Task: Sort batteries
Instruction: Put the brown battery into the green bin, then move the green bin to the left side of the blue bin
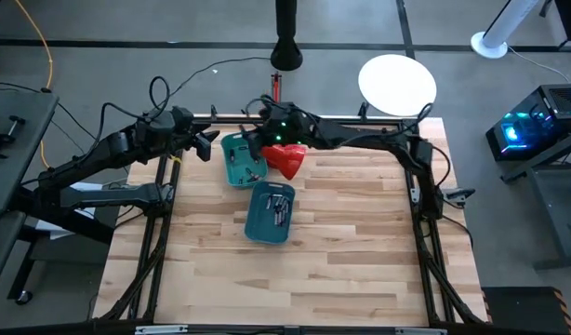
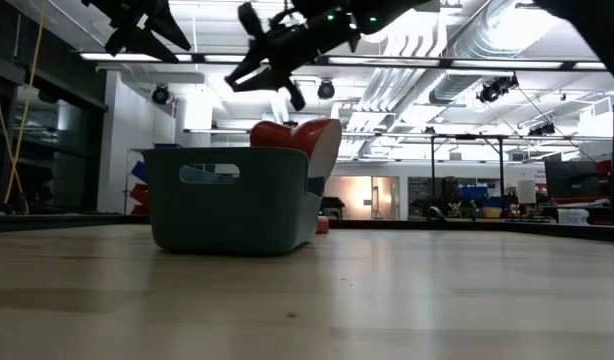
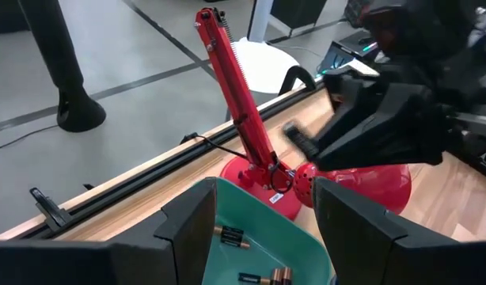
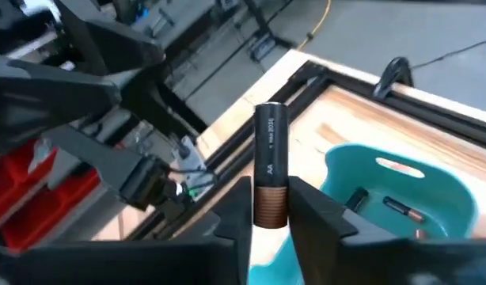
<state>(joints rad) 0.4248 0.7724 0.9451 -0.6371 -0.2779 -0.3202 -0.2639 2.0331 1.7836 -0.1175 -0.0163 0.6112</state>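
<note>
Two teal bins sit on the wooden table: a far bin and a near bin, each with several small dark batteries lying inside. A red heart-shaped object stands beside the far bin. My right gripper hovers over the far bin's far side, shut on a black AA battery. My left gripper is open, raised to the left of the far bin, where batteries lie. In the low view both grippers hang above the bin. My right gripper pinches the AA battery by its copper-coloured end between its two fingers. The black end juts out beyond the fingertips, along the fingers' line. The battery is lifted clear, in the air above the far bin.
A red ratchet-like bar rises from the red object near the table's far rail. A white round disc and a black stand are on the floor beyond. Bare wood fills the table's near half.
</note>
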